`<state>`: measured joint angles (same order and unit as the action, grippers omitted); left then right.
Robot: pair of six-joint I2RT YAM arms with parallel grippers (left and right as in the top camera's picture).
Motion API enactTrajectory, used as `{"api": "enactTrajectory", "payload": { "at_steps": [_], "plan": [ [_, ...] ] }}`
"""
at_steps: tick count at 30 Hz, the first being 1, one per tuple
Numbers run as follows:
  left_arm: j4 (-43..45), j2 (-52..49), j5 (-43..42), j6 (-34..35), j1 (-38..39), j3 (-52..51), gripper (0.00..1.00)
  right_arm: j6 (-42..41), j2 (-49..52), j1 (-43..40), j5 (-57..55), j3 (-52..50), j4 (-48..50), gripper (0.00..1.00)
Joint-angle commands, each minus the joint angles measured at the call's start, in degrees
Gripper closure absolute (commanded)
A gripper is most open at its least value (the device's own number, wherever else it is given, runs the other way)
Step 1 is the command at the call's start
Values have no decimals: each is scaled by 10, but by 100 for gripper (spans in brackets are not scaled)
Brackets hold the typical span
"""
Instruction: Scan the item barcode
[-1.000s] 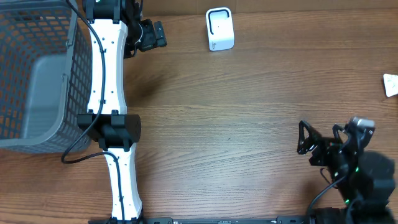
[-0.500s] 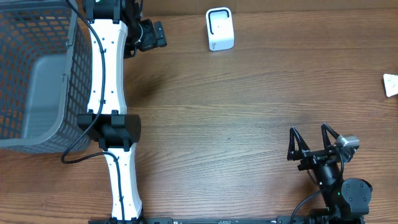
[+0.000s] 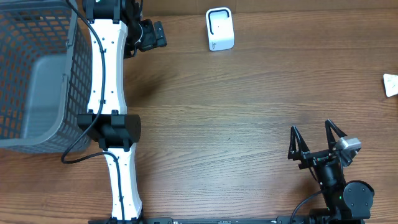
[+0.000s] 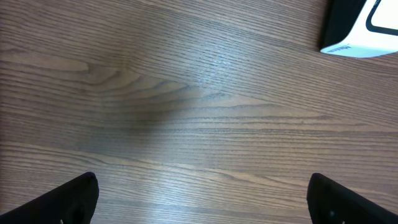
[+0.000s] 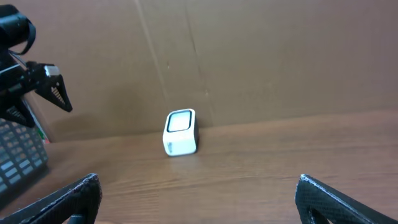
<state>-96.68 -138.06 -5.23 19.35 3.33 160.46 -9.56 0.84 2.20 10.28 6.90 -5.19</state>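
Wooden table (image 3: 236,93): a broad stretch of open wood lies between the two arms. Grey mesh basket (image 3: 12,74): far-left corner, cut by the frame edge. White barcode scanner (image 3: 219,28): upright near the far edge, centre. Left gripper (image 3: 163,34): jaws apart, holding nothing, near the scanner's left side, not touching. Right gripper (image 3: 311,127): jaws apart, holding nothing, near-right corner, well apart from the scanner. Small white item (image 3: 391,84): right edge, partly cut off.
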Motion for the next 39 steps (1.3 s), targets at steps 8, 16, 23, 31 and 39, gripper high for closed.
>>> {"api": "enactTrajectory", "payload": {
  "at_steps": [8, 16, 23, 31, 39],
  "plan": [
    [-1, -2, 8, 4, -2, -3, 0, 23, -7, 4, -5, -65, 90, 0],
    [-1, -2, 8, 4, -2, -3, 0, 24, -7, 4, -43, -65, 16, 0],
    [-1, -2, 8, 4, -2, -3, 0, 26, -7, 4, -78, -64, 4, 0],
    [-1, -2, 8, 4, -2, -3, 0, 26, -7, 2, -96, -64, 3, 0],
    [-1, -2, 8, 4, -2, -3, 0, 23, -7, -17, -89, -64, 3, 0]
  ]
}}
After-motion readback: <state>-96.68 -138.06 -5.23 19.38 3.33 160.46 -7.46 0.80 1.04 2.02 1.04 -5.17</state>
